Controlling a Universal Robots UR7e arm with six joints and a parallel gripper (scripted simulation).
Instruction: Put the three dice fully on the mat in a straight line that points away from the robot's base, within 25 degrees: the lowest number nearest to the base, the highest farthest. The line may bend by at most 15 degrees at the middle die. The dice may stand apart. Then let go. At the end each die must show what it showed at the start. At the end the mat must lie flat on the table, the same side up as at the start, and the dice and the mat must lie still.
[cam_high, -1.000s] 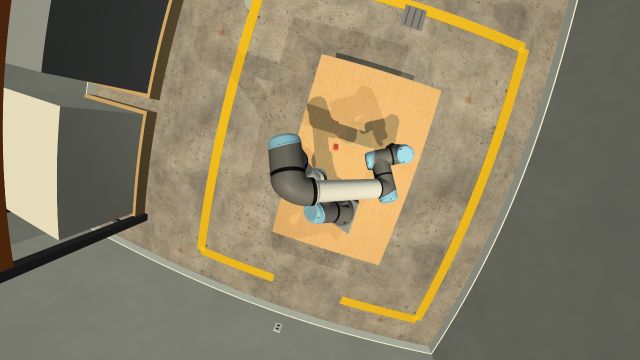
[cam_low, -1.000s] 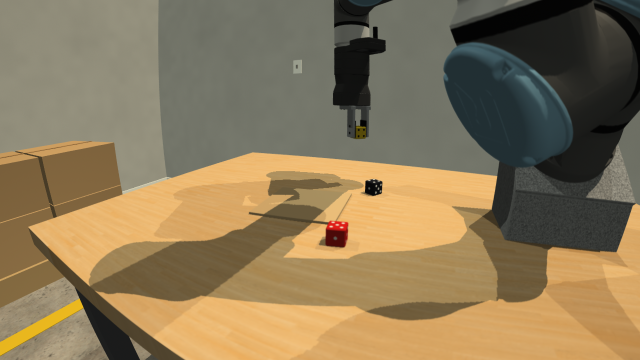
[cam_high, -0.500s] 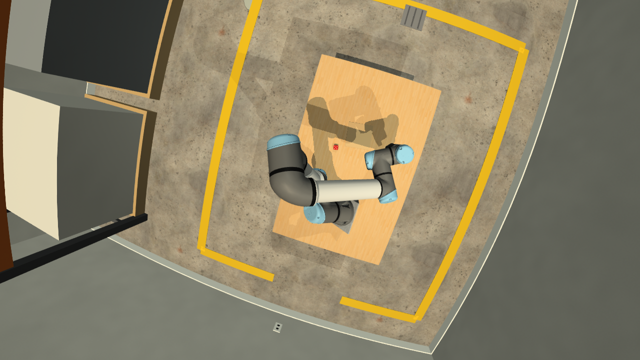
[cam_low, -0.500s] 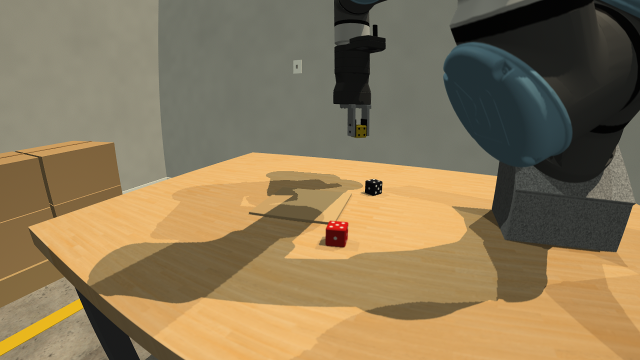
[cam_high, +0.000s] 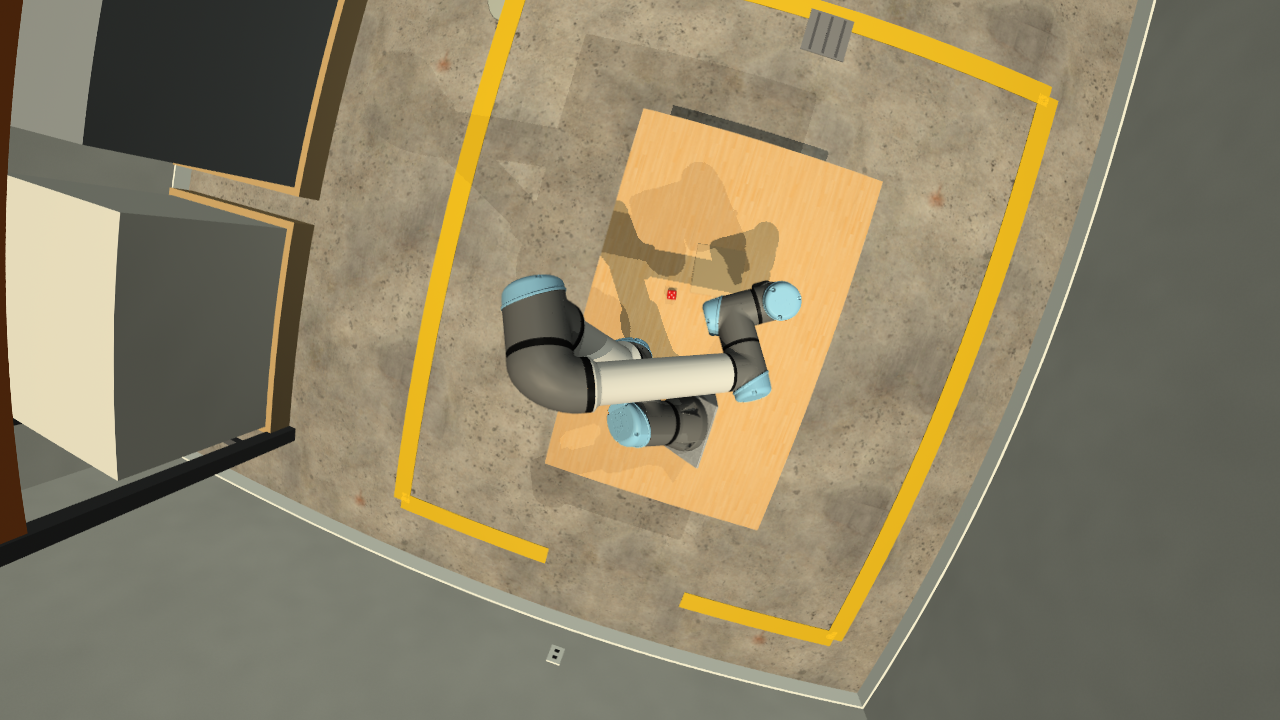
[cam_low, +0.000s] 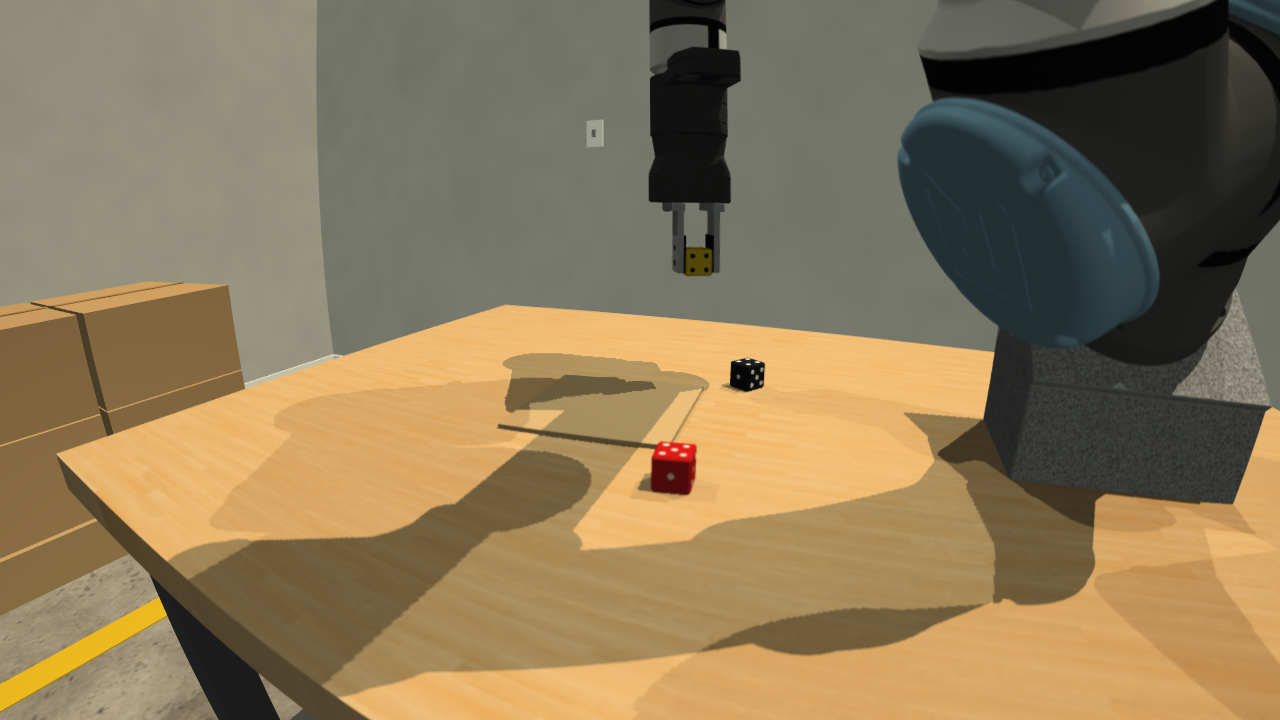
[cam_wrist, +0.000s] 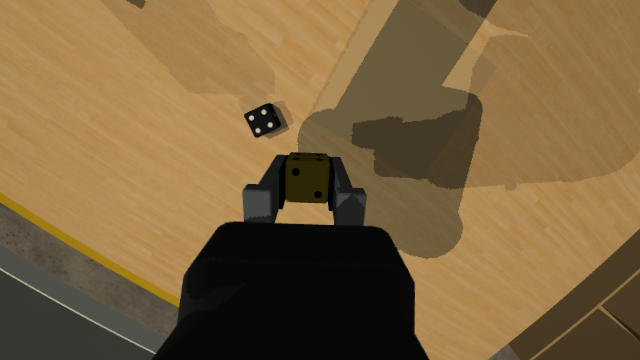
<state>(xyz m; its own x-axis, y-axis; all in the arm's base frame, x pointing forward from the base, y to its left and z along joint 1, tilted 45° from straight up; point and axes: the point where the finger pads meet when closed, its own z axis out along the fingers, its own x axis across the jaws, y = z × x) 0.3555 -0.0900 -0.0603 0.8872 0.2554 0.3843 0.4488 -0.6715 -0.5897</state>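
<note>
My gripper (cam_low: 697, 265) hangs high above the table and is shut on a yellow die (cam_low: 698, 260) with black pips. The wrist view shows this die (cam_wrist: 307, 177) between the two fingers. A black die (cam_low: 747, 374) with white pips lies on the bare table below and to the right; in the wrist view it (cam_wrist: 262, 120) lies just ahead on the left. A red die (cam_low: 673, 466) stands at the near corner of the thin wood-coloured mat (cam_low: 590, 407); I cannot tell whether it rests on the mat. From above the red die (cam_high: 671, 293) shows, but the gripper is hidden under the arm.
The robot's grey base block (cam_low: 1127, 429) stands at the right of the table. Cardboard boxes (cam_low: 98, 376) stand beside the table on the left. The arm casts broad shadows over the mat. The table edge and a yellow floor line (cam_wrist: 85, 250) lie at the wrist view's lower left.
</note>
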